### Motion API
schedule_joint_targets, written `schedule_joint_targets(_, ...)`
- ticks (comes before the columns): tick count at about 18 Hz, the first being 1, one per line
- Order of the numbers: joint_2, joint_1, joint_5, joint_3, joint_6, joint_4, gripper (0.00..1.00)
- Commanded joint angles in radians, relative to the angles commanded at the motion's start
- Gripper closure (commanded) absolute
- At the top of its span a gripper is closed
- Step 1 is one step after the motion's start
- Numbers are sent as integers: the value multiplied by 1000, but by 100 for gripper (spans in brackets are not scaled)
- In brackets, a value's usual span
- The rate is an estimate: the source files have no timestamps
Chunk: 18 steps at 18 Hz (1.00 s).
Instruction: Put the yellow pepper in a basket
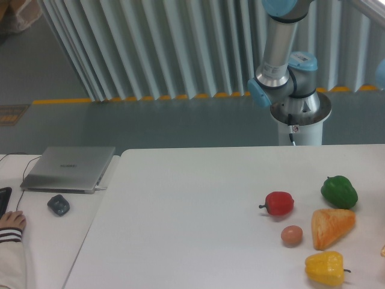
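The yellow pepper [325, 268] lies on the white table [192, 205] near the front right edge, glossy and lobed, its short dark stem pointing right. The arm's base and lower links [289, 78] rise behind the table at the back right. The gripper is out of view past the right edge of the frame. No basket shows in this view.
A red pepper [279, 203], a green pepper [339, 191], an orange wedge-shaped piece [331, 227] and a small tan egg [292, 235] lie close around the yellow pepper. On the left side table sit a closed laptop [69, 168], a dark mouse [58, 205] and a person's hand [11, 221].
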Motion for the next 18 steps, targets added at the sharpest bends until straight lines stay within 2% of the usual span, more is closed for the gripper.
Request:
schedule_joint_targets(11, 5, -18, -3, 0, -17, 18, 0)
schedule_joint_targets(14, 31, -12, 0, -3, -14, 29, 0)
schedule_joint_targets(18, 37, -15, 40, -8, 8, 34, 0)
